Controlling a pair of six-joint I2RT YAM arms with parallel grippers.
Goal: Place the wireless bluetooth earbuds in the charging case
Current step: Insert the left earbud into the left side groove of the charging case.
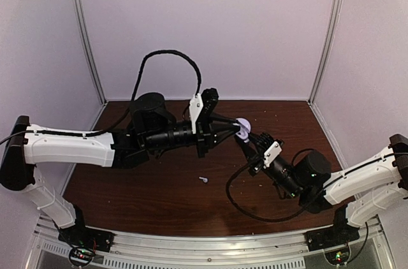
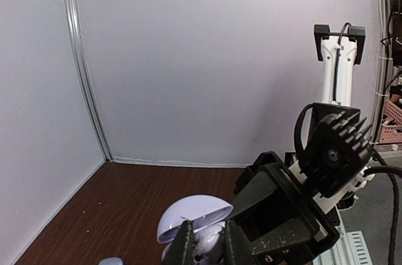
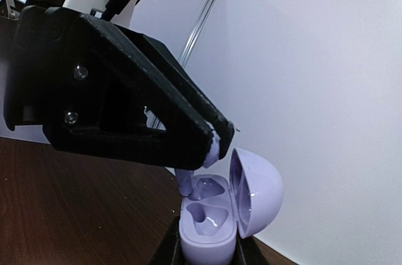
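Clamped at the very bottom of the right wrist view, a glossy lavender clamshell charging case (image 3: 207,230) sits between the two black fingers of the right claw (image 3: 208,254), which is closed against the sides of the base. The case stands upright with its two moulded wells facing up. Its domed lid is swung open and stands on edge at the right of that view.

A broad black wedge, the left claw (image 3: 215,144), slants down from the upper left with its tips almost together. It pinches a small pale lilac-white earbud (image 3: 213,151) just above the open mouth of the case. A short pale stub (image 3: 184,182) shows under the finger's lower edge and reaches into the farther well. Its long axis is near vertical, leaning slightly. Whether it is that same earbud's stem I cannot tell.

From the top camera, both claws meet over the middle of the dark brown wood-grain worktop (image 1: 159,199), with the case between them. A tiny whitish loose earbud (image 1: 203,180) lies on the worktop, well apart from the case and nearer the arm bases. It looks to lie roughly left to right, but it is too small to tell which end is the stem.

Faint pale marks on the right claw's black housing in the left wrist view are too blurred to read.
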